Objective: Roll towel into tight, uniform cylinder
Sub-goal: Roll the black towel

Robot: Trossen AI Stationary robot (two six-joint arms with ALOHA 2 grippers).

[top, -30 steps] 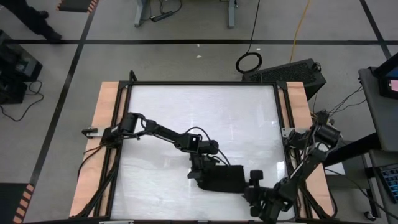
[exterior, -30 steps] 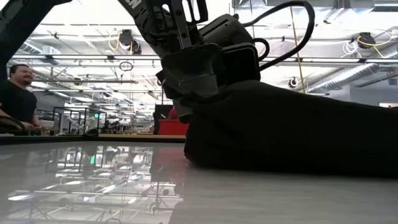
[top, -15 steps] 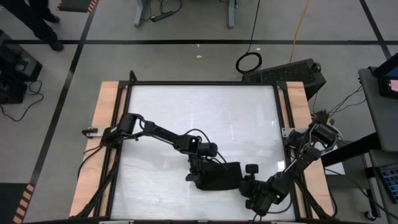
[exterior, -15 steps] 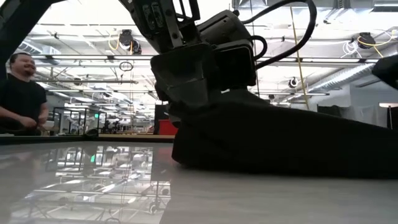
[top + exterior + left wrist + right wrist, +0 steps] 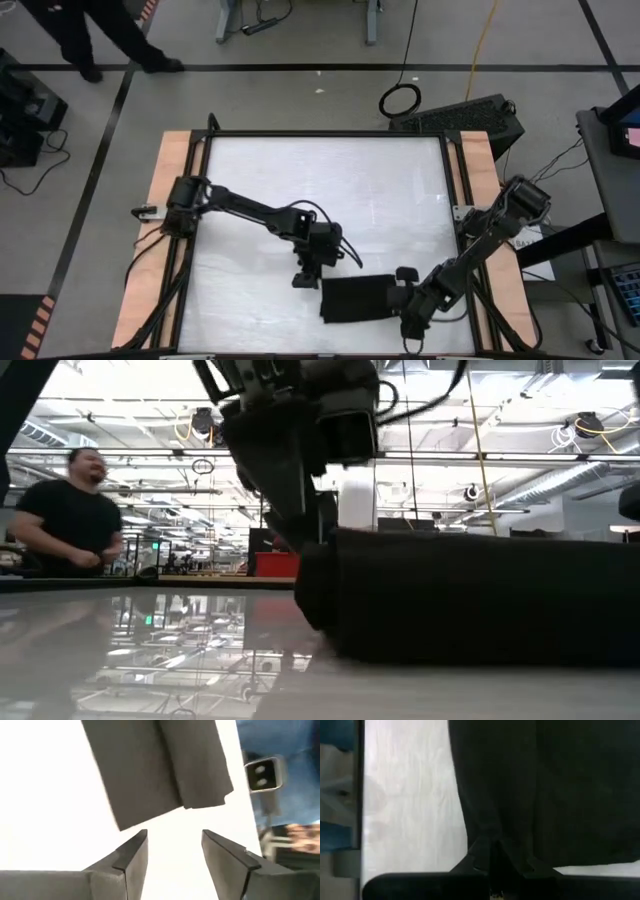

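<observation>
Towel (image 5: 355, 299): black cloth, folded or partly rolled into a flat band near the worktop's (image 5: 300, 170) front edge, right of centre. Low view shows a rounded, thick end on its left side (image 5: 330, 595); the rest runs as a low dark slab.
Left gripper (image 5: 306, 277): just beside the towel's upper left corner, apart from the cloth. Left wrist view shows both fingers (image 5: 131, 854) spread, nothing between them, towel (image 5: 155, 767) lying ahead of them.
Right gripper (image 5: 401, 297): at the towel's right end. Right wrist view shows its fingers pressed together with dark cloth (image 5: 545, 790) at the tips; judged to be pinching the towel's edge.
Step in hand: judged to be mid-roll, with one end held and the other released for a fresh grip.
Doing it well: left gripper likely needs to take the loose edge at a matching point, so both ends turn together; uneven pull would give a cone, not a cylinder. Keeping tension along the band should keep the layers tight.
Risk: the slick worktop may let the bundle slide instead of turning.
Containers: none seen on the worktop.
Surroundings: a person (image 5: 70, 510) stands beyond the worktop.
</observation>
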